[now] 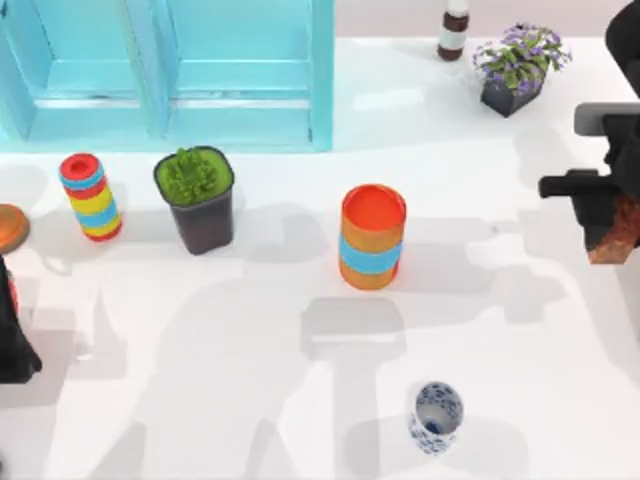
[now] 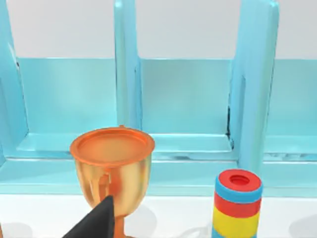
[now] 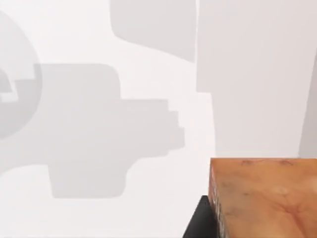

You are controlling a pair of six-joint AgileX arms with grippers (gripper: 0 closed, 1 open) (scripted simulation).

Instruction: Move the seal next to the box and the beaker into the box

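The small reddish-brown block seal (image 1: 617, 230) hangs at the desk's (image 1: 500, 340) far right edge, pinched in the right gripper's (image 1: 610, 225) closed black fingers, its long side leaning a bit off straight up-and-down. It could slip out or bump the orange cylinder with a blue band (image 1: 372, 237) while crossing to the big light-blue box (image 1: 170, 75). The left gripper (image 1: 15, 330) waits at the left; I cannot tell its fingers, and the white-and-blue beaker cup (image 1: 436, 416) lies near the front.

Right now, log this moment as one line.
right gripper: holds seal, right edge | beaker: on table, front | left gripper: parked left
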